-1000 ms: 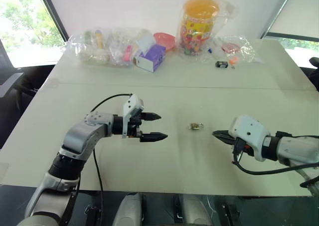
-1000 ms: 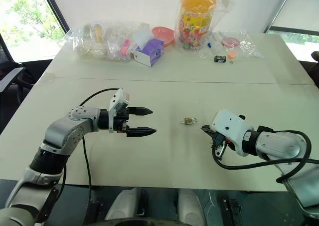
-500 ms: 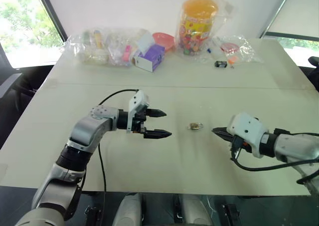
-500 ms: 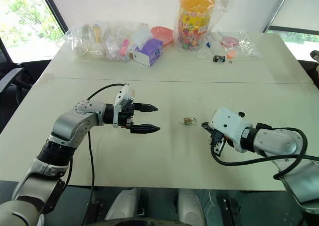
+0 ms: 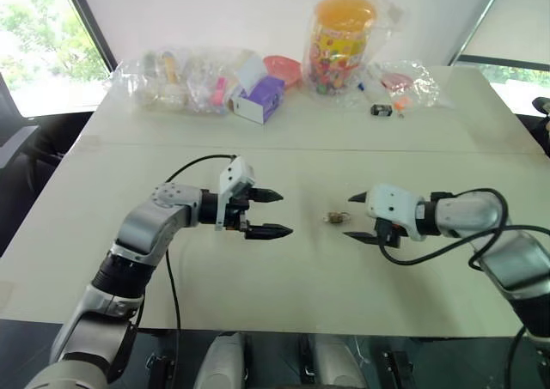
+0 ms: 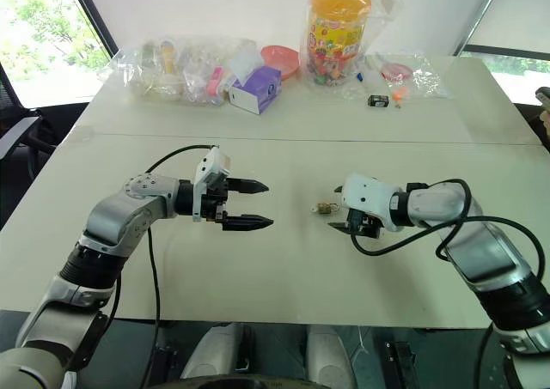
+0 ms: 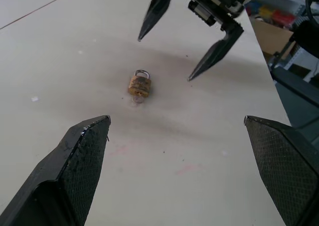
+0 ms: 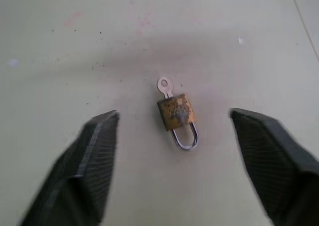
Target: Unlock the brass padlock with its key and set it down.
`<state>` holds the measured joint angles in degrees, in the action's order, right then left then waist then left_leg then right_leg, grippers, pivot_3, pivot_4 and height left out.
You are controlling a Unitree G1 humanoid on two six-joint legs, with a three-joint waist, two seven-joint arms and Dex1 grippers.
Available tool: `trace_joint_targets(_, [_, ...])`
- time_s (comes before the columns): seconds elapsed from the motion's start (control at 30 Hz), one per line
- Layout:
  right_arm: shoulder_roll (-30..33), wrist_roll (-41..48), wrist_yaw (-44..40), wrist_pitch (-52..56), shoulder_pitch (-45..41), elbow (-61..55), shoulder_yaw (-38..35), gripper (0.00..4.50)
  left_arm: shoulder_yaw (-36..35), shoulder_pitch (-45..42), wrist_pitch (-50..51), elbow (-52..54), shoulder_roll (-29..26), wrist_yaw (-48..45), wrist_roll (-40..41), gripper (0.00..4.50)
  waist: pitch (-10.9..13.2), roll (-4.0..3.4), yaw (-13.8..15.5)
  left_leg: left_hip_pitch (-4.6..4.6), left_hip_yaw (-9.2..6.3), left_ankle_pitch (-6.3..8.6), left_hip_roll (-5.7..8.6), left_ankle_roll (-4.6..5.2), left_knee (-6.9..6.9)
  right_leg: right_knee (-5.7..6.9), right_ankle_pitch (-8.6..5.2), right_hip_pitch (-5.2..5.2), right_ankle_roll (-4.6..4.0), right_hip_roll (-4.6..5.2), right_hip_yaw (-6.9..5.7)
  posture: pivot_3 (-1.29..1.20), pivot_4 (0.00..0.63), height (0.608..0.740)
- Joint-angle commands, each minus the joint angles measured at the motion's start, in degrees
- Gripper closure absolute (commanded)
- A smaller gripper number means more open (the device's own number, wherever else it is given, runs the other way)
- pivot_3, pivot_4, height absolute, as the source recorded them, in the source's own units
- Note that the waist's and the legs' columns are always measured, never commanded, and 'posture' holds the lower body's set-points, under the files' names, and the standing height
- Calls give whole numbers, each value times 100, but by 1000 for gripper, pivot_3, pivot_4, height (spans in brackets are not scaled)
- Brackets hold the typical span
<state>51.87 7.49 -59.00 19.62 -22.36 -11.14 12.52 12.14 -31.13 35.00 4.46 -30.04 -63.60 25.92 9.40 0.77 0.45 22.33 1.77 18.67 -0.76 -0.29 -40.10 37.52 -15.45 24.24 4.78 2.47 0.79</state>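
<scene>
- Padlock [image 5: 336,218] flat on the table [image 5: 275,273], centre of the head frame, shackle end toward the right gripper, key [image 8: 164,85] sticking out of the body's other end.
- Right gripper [image 5: 357,218] now right of centre, just beside the padlock; half a second ago further right and pinched together, now spread wide, one tip above and one below the shackle side, nothing held.
- Left gripper [image 5: 271,213] left of centre, well apart from the padlock, fingers [image 7: 75,158] spread and empty, much as a second ago.
- Meaning: reach still under way and a grasp on the padlock body probably next; key not yet turned, shackle seemingly seated, unlocking not begun.
- Risk: small, slick padlock likely to skid or spin when pinched.
</scene>
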Motion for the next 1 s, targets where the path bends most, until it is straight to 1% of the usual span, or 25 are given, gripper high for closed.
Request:
trace_joint_targets(0.03, [-261,276,-402,85,-257,515,-11,29,-153,62,31,301,-90,64,59,0,0,0,7,1,0,0,0,0,0,0,0,0,0,1,-1,0,150,735])
trace_joint_targets(0.1, [-443,394,-529,165,-401,913,-67,29,-170,74,75,349,-108,110,88,0,0,0,8,1,1,0,0,0,0,0,0,0,0,3,0,0,150,735])
trace_joint_targets(0.2, [-519,125,-651,-156,-547,1503,46,29,-190,74,93,379,-135,124,104,0,0,0,22,1,1,-1,0,-1,-1,2,0,1,0,5,-1,0,150,735])
trace_joint_targets(0.33, [-758,152,-779,-162,-752,2000,35,29,-191,57,71,362,-157,137,107,0,0,0,7,1,2,0,1,-1,0,2,0,1,0,6,-1,0,150,735])
trace_joint_targets(0.47, [-910,-109,-869,-367,-965,2578,174,29,-177,36,63,368,-134,155,101,0,0,-1,-20,1,3,-1,-1,-2,0,5,0,4,0,6,-1,0,150,735])
trace_joint_targets(0.77, [-1182,-254,-940,-524,-1195,3057,233,29,-169,39,54,368,-111,198,93,0,0,-1,-108,-1,3,-3,-3,-4,-1,12,0,4,0,10,0,0,150,735])
trace_joint_targets(0.8, [-1186,-302,-953,-570,-1189,3085,259,548,-172,40,64,370,-109,208,96,0,0,-1,-111,-2,2,-3,-3,-5,-1,13,0,4,0,11,0,0,150,735])
trace_joint_targets(0.87, [-1147,-458,-982,-719,-1139,3147,348,1249,-176,44,68,375,-105,224,98,0,-1,-1,-113,-3,2,-3,-4,-5,0,14,0,4,0,11,0,0,150,735])
trace_joint_targets(0.97, [-1164,-466,-994,-754,-1108,3167,330,2893,-172,47,81,385,-97,250,106,0,-1,-2,-114,-4,3,-3,-5,-5,-1,15,0,4,0,11,1,0,150,735])
trace_joint_targets(1.0, [-1166,-464,-999,-763,-1096,3152,331,3323,-168,48,84,390,-94,260,108,0,-1,-1,-114,-5,3,-3,-5,-5,-1,17,1,4,0,12,1,0,150,735])
